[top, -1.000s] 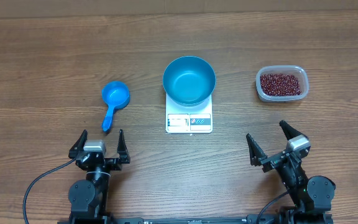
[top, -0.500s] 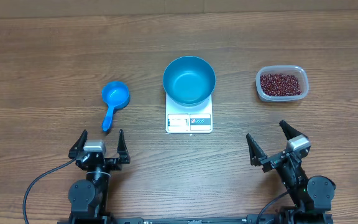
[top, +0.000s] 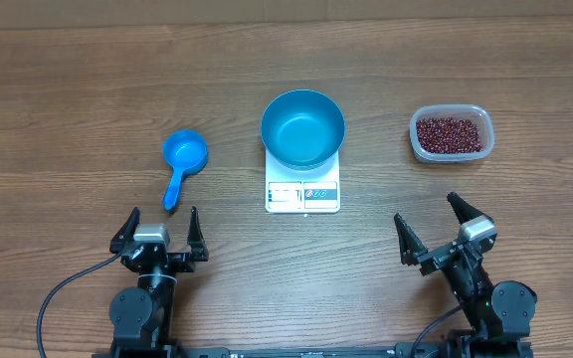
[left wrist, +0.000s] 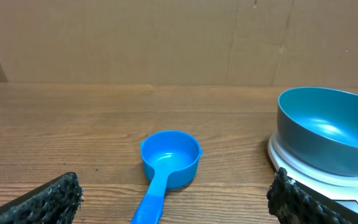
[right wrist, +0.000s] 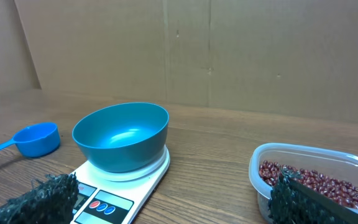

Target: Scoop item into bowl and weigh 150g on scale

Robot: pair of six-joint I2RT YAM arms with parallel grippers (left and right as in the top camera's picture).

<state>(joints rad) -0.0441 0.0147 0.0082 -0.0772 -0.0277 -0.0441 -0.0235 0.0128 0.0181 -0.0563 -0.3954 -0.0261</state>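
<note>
The deep blue bowl (top: 302, 127) stands empty on the white scale (top: 302, 194) at the table's middle; both show in the wrist views, bowl (left wrist: 328, 127) (right wrist: 121, 135) and scale (right wrist: 107, 196). Dark red-brown beans (top: 450, 135) fill a clear plastic tub (right wrist: 316, 180) at the right. A small blue scoop (top: 182, 162) (left wrist: 165, 165) lies left of the scale, handle toward me. My left gripper (top: 158, 235) stands open near the front edge, just in front of the scoop's handle. To the front right, the right gripper (top: 433, 231) is open too, empty, in front of the tub.
A brown cardboard wall (left wrist: 166, 37) closes off the far side of the wooden table (top: 88, 99). Black cables trail from the arm bases at the front edge.
</note>
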